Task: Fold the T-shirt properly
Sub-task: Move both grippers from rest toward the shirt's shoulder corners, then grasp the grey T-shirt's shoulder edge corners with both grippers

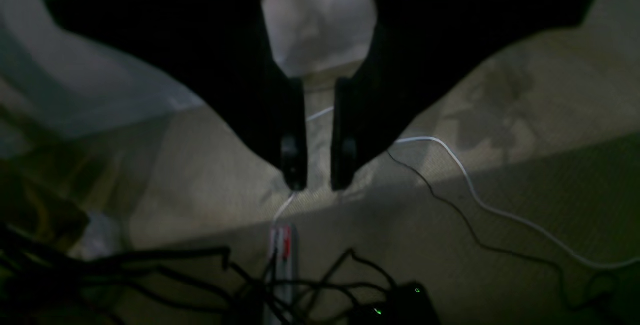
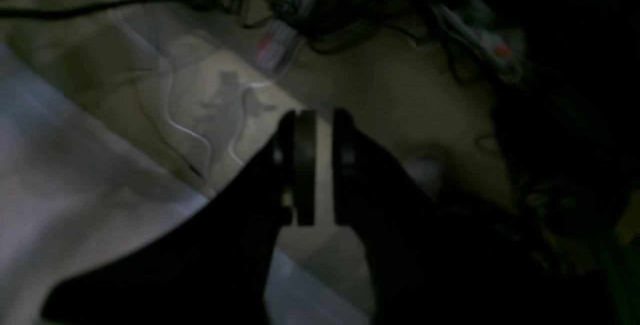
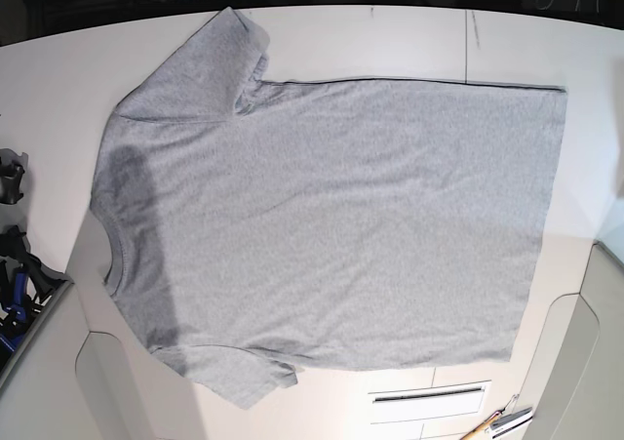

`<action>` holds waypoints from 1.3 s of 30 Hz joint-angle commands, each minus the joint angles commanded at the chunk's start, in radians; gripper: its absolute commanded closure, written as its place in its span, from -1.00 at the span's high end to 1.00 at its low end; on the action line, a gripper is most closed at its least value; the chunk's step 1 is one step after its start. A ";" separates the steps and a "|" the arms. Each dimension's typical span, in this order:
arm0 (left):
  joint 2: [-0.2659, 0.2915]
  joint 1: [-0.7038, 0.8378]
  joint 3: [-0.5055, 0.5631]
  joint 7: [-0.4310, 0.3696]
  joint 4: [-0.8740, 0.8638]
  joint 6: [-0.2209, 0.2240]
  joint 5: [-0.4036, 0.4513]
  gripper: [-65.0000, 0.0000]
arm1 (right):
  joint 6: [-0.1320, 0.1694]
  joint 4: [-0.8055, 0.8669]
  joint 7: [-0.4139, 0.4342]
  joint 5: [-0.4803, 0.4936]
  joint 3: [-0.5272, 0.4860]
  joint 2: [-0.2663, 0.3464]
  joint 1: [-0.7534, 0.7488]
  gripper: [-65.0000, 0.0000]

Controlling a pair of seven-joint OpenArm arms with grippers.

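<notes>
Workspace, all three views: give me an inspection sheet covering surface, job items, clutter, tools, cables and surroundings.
Surface: white tabletop, seen around the shirt.
Job items: grey T-shirt spread out unfolded, plain side up; neckline at the base view's left, hem at its right.
Clutter: orange slender item and silvery item near the base view's lower right; types unclear.
Tools: left tool and right tool slightly open, nothing between their fingertips.
Cables: white cable, thin dark cable and tangled black cables at floor level.
Surroundings: dim, textured floor; light strip with red part, probably a power strip.
</notes>
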 joint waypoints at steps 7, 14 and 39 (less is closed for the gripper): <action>0.000 0.177 -0.165 0.008 0.295 0.000 0.000 -0.68 | -0.001 0.359 -0.159 0.111 0.220 0.049 -0.194 -0.84; 0.000 0.342 -0.327 0.017 0.594 0.000 0.000 -0.68 | 0.121 0.605 -0.282 0.315 0.441 0.049 -0.281 -0.84; -0.102 0.282 -0.595 0.076 0.955 0.117 -0.027 -0.68 | 0.087 0.584 -0.371 0.525 0.823 -0.124 -0.020 0.01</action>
